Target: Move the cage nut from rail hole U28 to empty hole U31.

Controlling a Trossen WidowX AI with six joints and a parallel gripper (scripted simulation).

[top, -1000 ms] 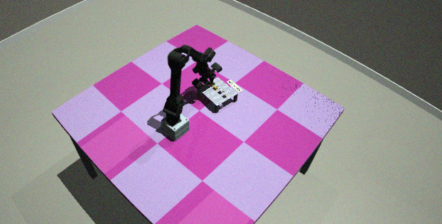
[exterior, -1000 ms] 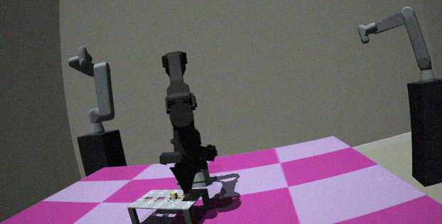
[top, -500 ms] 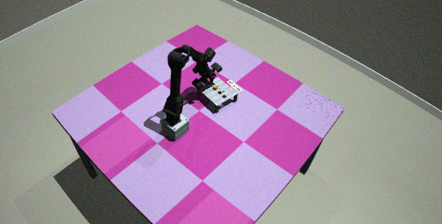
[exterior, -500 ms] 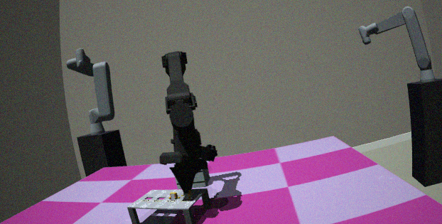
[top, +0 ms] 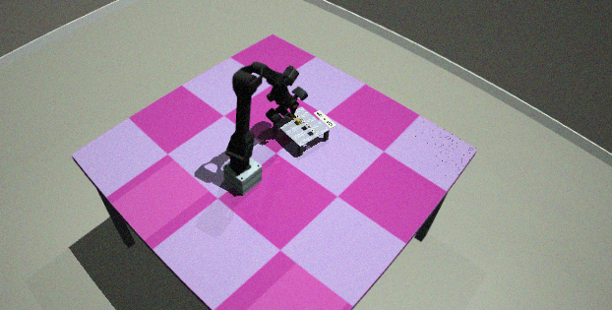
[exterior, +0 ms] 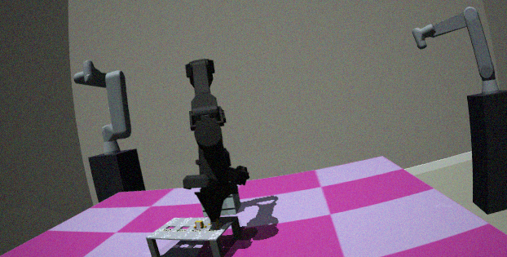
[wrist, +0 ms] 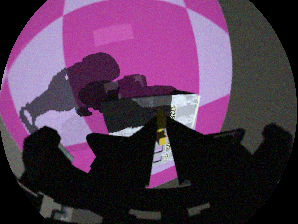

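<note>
Exterior view, left to right: open holes (top: 310, 133) (exterior: 184, 228) (wrist: 159, 148), then other nut (top: 298, 121) (exterior: 199, 224) (wrist: 162, 141) sitting upright, then gripper (top: 293, 116) (exterior: 216, 223) (wrist: 161, 119), nearly closed, gripping cage nut (wrist: 161, 121) at the end of rail plate (top: 307, 140) (exterior: 179, 234) (wrist: 186, 107); seating unclear. Sideways drift risks bumping its neighbour; tilted pulling risks snagging wings or slipping.

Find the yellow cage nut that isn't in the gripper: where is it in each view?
Top: the free cage nut is just above and left of centre.
Exterior: near the bottom, left of centre.
Wrist: a little below and right of centre.
Shared landmark: the pale rail plate.
</note>
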